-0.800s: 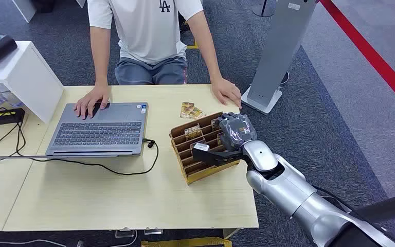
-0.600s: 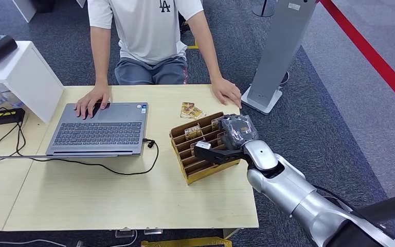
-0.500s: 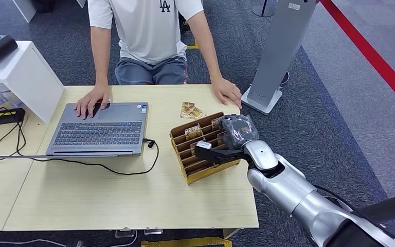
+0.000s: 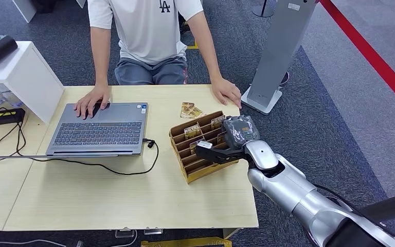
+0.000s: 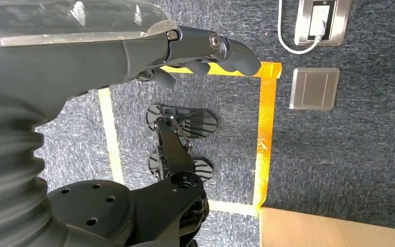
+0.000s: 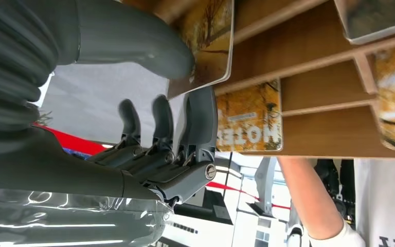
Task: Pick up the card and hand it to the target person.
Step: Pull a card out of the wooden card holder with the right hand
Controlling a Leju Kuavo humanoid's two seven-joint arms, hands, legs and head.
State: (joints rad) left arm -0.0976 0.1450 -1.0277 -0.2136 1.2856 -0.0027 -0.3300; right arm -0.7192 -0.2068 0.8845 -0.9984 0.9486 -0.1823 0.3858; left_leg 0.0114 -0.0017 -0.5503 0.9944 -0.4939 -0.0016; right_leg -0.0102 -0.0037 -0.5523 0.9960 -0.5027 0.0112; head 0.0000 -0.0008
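Observation:
A wooden card rack (image 4: 198,167) stands on the table's right part with several picture cards in its slots (image 4: 192,131). My right hand (image 4: 234,135) reaches into the rack from the right. In the right wrist view the thumb and a finger (image 6: 201,118) pinch one card (image 6: 211,36) with an autumn picture, which stands above its slot. Another card (image 6: 249,118) sits in the slot beside it. The person (image 4: 149,31) sits across the table, one hand (image 4: 226,91) resting on the table edge near the rack. My left hand (image 5: 185,49) hangs over the floor, holding nothing.
A laptop (image 4: 100,128) with its cable lies left of the rack under the person's other hand (image 4: 91,100). Two loose cards (image 4: 191,110) lie behind the rack. A white shelf (image 4: 23,77) stands far left, a grey stand (image 4: 275,56) off the table's right.
My right hand has edged slightly to the right at the rack, keeping its pinch on the card. The person has stayed still.

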